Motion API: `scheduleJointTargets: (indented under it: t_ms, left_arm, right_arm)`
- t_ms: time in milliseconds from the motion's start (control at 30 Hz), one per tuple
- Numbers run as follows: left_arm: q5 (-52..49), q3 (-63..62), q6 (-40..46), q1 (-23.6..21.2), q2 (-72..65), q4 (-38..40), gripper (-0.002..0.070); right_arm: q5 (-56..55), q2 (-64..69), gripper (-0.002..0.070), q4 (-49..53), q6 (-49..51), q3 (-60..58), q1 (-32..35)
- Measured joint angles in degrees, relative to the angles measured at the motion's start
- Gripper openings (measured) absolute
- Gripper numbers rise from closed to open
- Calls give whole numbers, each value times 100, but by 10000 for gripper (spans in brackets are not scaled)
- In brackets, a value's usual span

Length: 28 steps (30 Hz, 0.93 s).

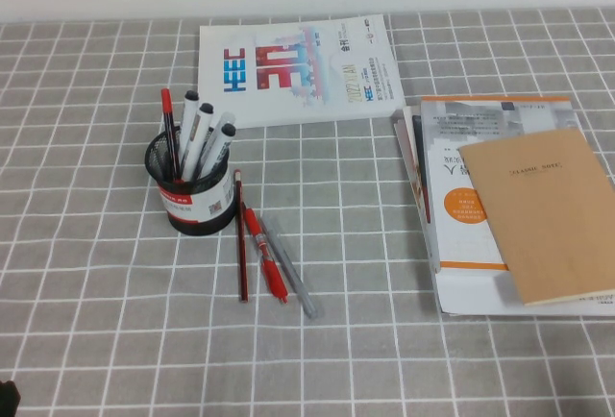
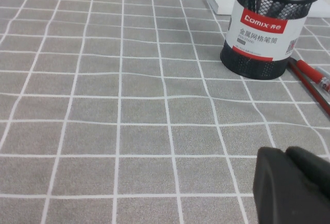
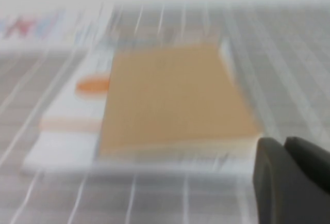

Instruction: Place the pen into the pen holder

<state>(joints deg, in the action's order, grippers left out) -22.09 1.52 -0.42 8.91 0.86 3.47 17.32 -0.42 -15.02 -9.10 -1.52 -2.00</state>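
Nearest, low over the grey checked cloth (image 2: 103, 131), sits the left gripper (image 2: 294, 182), on the near left side and well apart from the work; its jaws stand shut. On the right side hangs the right gripper (image 3: 294, 177), short of the near edge of the brown notebook (image 3: 175, 95), jaws clenched and grasping nothing visible. Further in, on the cloth, lie three loose items side by side: a slim dark pencil-like stick (image 1: 241, 244), a red pen (image 1: 266, 256) and a grey pen (image 1: 291, 278), the stick's far end just beside the pen holder (image 1: 190, 196). Inside that mesh cup stands the pen (image 1: 169, 129), red cap up, leaning on the left rim next to three grey pens (image 1: 202, 134); looks, as a judgement, already placed. Behind all lies a white booklet (image 1: 298, 66). Possible trouble from here: seems a light and crowded cup with tall pens leaning outward, so could tip or slide under a careless sweep of either arm near it. Could also knock the loose pens at its base, send them rolling and push them against the cup. Safer to withdraw high and away from the holder.
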Motion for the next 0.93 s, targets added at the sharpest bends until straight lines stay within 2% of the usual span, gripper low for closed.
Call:
scheduleJointTargets:
  t_ms: [133,933]
  left_arm:
    - [0,0,0,0,0,0,-5]
    - [0,0,0,0,0,0,-5]
  right_arm:
    - [530,0,-13,8,153,-9,0]
    - [527,0,-13,136,170,-9,0]
